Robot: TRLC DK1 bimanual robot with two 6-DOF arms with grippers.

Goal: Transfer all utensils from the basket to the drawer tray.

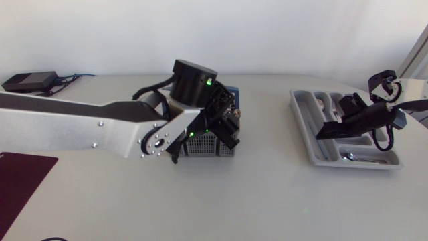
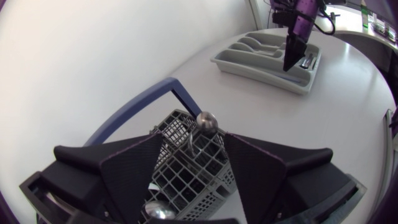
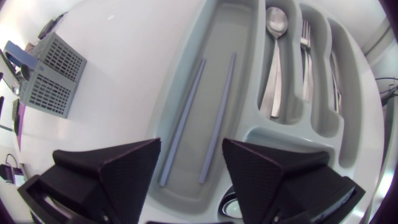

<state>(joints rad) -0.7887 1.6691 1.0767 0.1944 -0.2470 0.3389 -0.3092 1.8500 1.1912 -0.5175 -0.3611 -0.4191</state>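
The grey wire basket with its blue handle stands mid-table. My left gripper hovers over the basket, open. In the left wrist view its fingers flank a steel utensil with a rounded end that stands upright in the basket without touching them. A spoon bowl shows lower in the basket. The grey drawer tray lies at the right. My right gripper is open above its long compartment, where two blue-grey chopsticks lie. A spoon, a fork and a knife fill other slots.
A black power adapter with its cable lies at the table's back left. A dark maroon mat covers the front left corner. Bare white tabletop lies between the basket and the tray.
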